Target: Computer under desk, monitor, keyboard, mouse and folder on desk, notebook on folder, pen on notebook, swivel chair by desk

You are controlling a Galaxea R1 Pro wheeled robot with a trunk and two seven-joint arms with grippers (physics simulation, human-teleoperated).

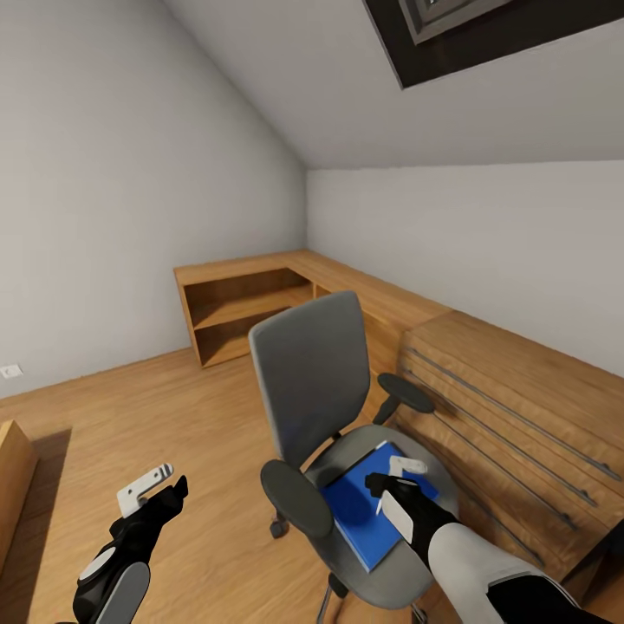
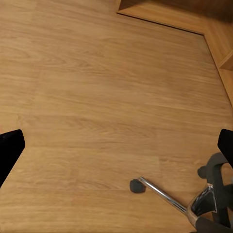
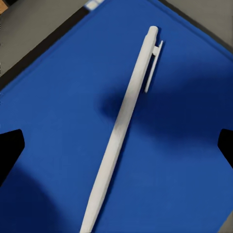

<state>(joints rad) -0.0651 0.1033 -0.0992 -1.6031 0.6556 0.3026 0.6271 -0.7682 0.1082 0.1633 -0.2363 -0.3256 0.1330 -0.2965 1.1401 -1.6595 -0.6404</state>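
The right claw (image 1: 392, 485) is hovering directly over the folder (image 1: 368, 511), its two dark fingertips (image 3: 10, 153) spread wide apart and grasping nothing. Between those spread tips, in the right wrist view, the pen (image 3: 124, 121) is lying flat on the blue folder (image 3: 58, 141), running lengthwise across the gap, its clip end pointing away from the claw. The pen (image 1: 380, 500) is showing in the head view as a thin white sliver just beneath the claw. The folder is resting flat on the seat of the swivel chair (image 1: 312, 381), under the right claw, with one corner reaching toward the backrest.

The left claw (image 1: 156, 490) is hanging off to the side of the chair, above the light wood floor (image 1: 130, 407), well apart from the folder. Its fingertips (image 2: 9, 150) are standing far apart at the edges of the left wrist view, released and empty. Below it, a chrome leg and caster (image 2: 138, 185) of the chair base are sitting on the floor (image 2: 97, 97).

Beyond the right claw, the chair's grey backrest is standing upright, with black armrests on each side. Just past the chair, a light-wood drawer chest (image 1: 511, 416) with bar handles is standing against the wall. Farther still, a low light-wood shelf unit (image 1: 247, 312) is filling the corner under the sloped ceiling, where a dark-framed skylight (image 1: 485, 30) is showing.
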